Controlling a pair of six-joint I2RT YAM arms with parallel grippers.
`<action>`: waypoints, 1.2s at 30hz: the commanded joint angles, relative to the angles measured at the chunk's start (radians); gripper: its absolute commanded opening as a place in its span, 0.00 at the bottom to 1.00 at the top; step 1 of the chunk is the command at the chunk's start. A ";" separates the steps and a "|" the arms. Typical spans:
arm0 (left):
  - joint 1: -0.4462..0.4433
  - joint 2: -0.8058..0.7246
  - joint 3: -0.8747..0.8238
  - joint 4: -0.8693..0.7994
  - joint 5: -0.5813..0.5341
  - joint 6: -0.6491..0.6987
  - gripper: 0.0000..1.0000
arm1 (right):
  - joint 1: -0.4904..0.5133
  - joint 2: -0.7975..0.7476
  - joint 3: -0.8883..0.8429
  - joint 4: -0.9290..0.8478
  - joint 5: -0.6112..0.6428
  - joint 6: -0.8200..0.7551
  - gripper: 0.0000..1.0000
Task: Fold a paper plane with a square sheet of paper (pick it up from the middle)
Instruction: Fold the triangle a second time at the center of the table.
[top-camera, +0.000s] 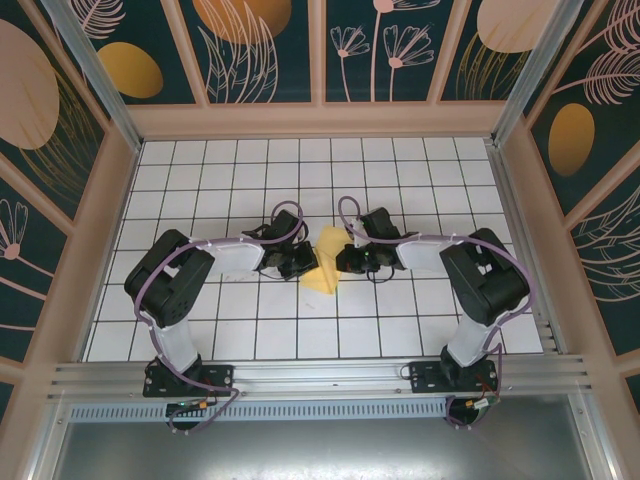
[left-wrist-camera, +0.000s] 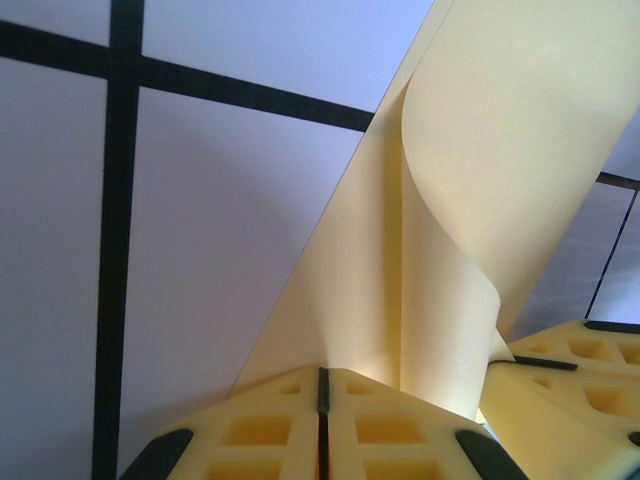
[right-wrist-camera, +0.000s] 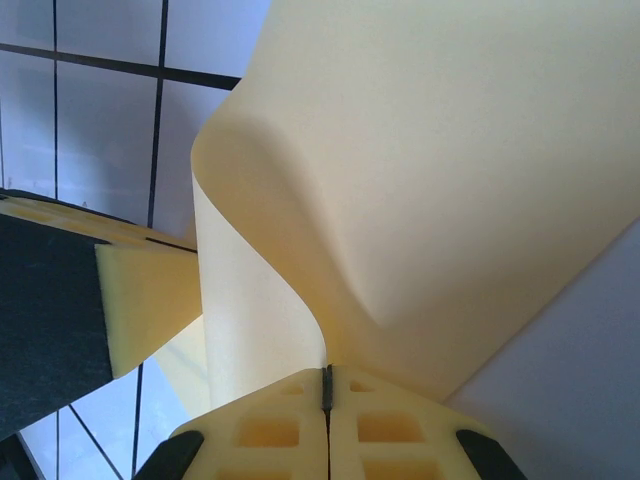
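Holding the paper (top-camera: 325, 268) at the middle of the surface (top-camera: 400, 330), between both arms.
I see my left jaws still slightly open and my right jaws clamped on a curled yellow fold.

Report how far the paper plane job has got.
Done: the sheet is gripped mid-table, with the right jaws shut on its edge and the left jaws still slightly open. In hand: it bows in a loose curl between them, so a fold seems to be forming but is not pressed flat. Left: no finished dart shows, so most of the creasing looks yet to come.
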 joint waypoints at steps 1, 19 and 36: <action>-0.005 0.026 0.011 -0.048 -0.038 0.024 0.11 | -0.005 0.022 0.032 -0.018 0.012 -0.020 0.06; -0.004 0.021 0.017 -0.050 -0.041 0.023 0.11 | -0.005 0.038 0.043 -0.040 0.041 -0.030 0.07; -0.005 -0.100 0.005 -0.052 -0.094 0.005 0.17 | -0.003 0.041 0.024 -0.030 0.024 -0.030 0.08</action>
